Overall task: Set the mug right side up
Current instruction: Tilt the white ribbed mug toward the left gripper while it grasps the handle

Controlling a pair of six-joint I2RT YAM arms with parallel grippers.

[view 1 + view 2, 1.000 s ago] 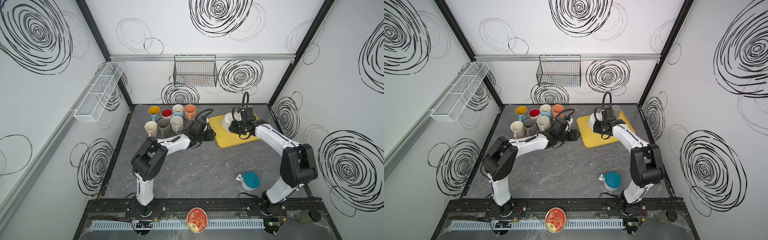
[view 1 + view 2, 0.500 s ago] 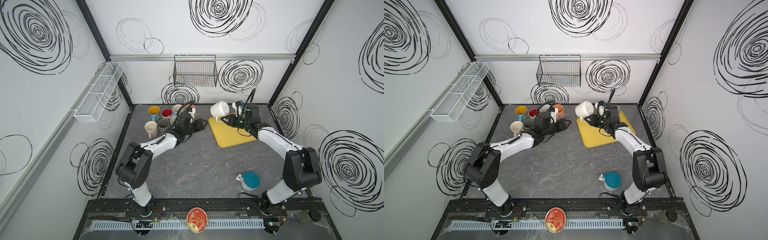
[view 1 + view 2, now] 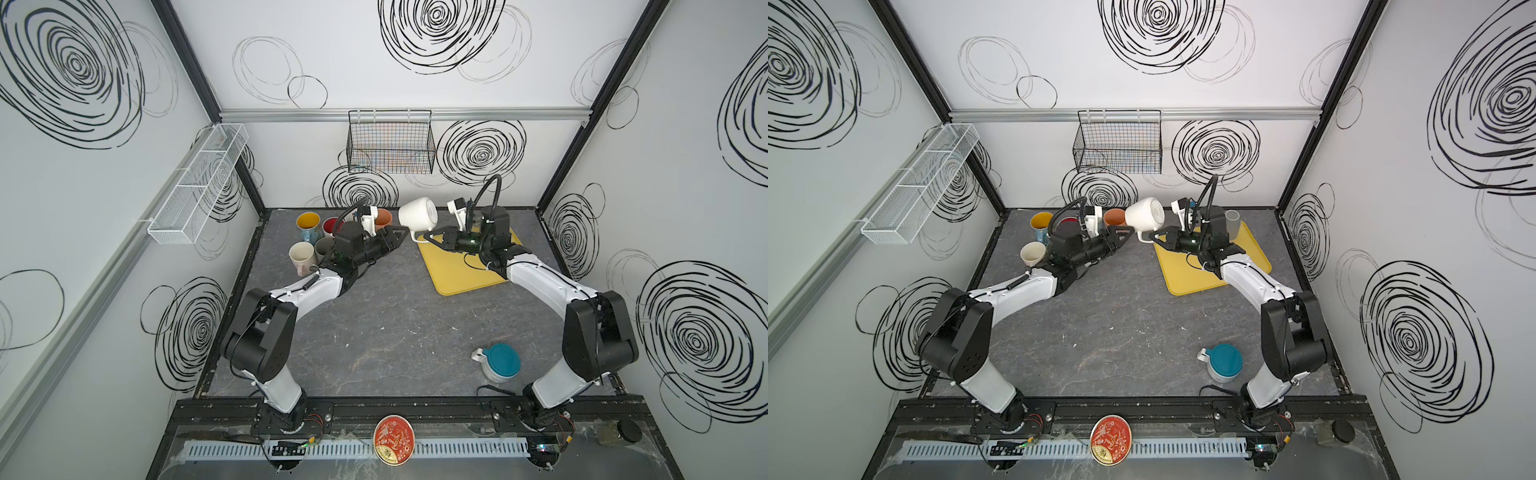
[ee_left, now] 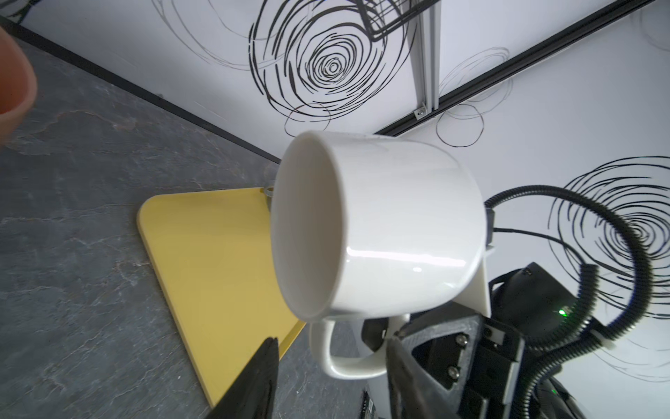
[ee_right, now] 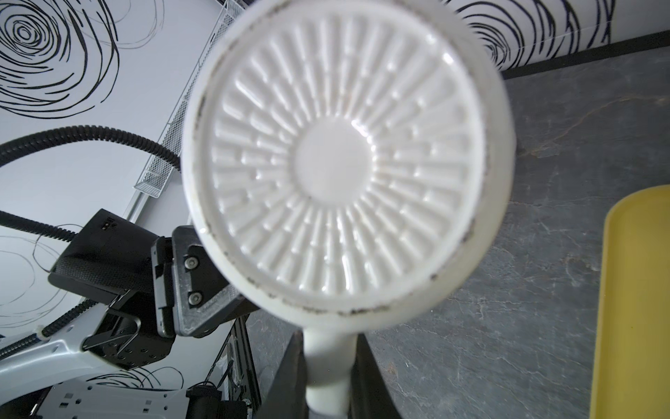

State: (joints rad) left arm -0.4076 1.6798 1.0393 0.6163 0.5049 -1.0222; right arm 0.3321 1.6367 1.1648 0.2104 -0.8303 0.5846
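Both top views: white mug is up off the bench, lying sideways in the air over the yellow tray corner. The right gripper fingers are clamped on the mug handle. The left gripper fingers are apart, tips up in the air beside the handle; contact can't be told.

Left wrist: mug mouth faces the camera. The left gripper's fingers are spread, holding nothing.

Right wrist: ribbed mug base fills the view. The right gripper's fingers pinch the handle from both sides.
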